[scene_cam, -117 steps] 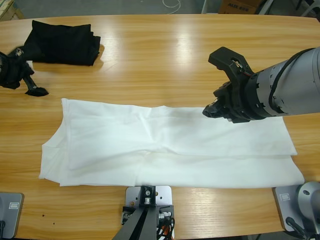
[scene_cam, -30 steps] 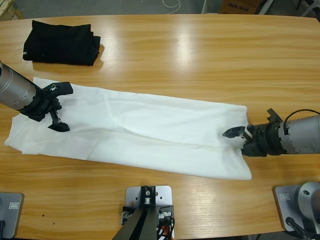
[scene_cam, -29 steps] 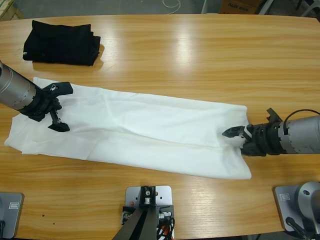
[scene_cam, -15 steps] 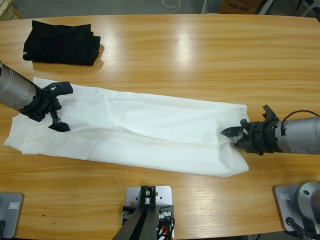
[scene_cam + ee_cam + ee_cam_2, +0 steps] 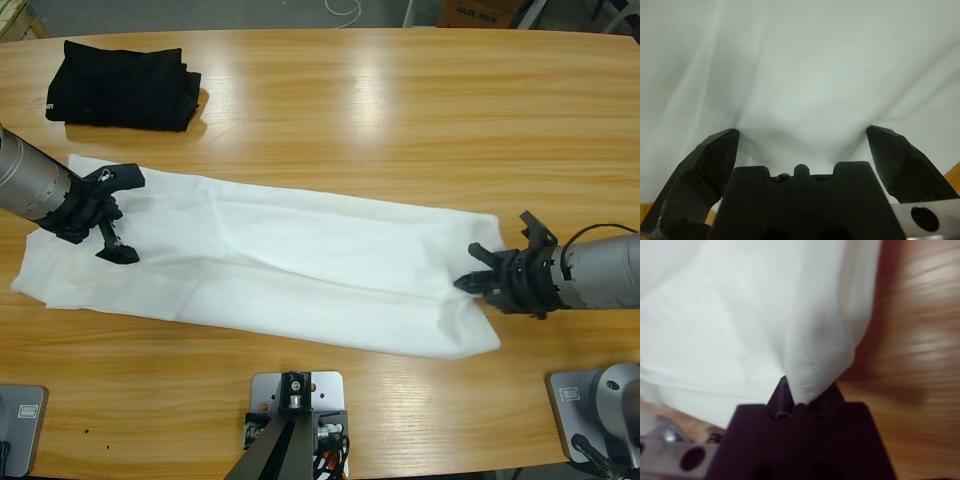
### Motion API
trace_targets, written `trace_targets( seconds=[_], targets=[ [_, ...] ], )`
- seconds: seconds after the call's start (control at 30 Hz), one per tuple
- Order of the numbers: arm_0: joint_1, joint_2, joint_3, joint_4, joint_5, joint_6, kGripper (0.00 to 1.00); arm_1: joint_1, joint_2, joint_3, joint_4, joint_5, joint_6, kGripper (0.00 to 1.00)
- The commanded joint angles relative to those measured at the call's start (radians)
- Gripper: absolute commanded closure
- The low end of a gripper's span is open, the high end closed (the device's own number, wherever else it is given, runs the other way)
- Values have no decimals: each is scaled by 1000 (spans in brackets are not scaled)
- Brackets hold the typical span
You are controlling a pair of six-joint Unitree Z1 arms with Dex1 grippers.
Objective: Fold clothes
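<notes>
From above, the white cotton T-shirt [image 5: 270, 260] lies as a long folded band across the wooden table [image 5: 400, 120], slanting from upper left to lower right. At its right end the right gripper [image 5: 478, 281] comes in low, clenched on the cloth edge; the fabric puckers toward it, so the arm looks set to pull that end to the right along the table. At the opposite end the left gripper [image 5: 112, 215] sits over the cloth with jaws spread, likely pinning or waiting to pinch. A black folded garment [image 5: 122, 70] rests well apart at the upper left corner.

Along the left wrist, white fabric fills everything ahead. The black jaws stand wide, nothing between them, with creases radiating from just in front of the gripper body; whether the tips press the cloth is hard to tell.

Along the right wrist, the jaws are pinched tight on a bunched corner of the shirt, wood grain beside it. The fingertips themselves are buried in the fabric. No chest print or neck label shows in any view.
</notes>
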Motion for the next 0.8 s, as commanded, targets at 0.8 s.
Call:
trace_targets(
  seconds=[0.8],
  targets=[
    [-31,-95,35,46,-12,-32,0,-480,69,-649,825,-540,-611,1000]
  ],
)
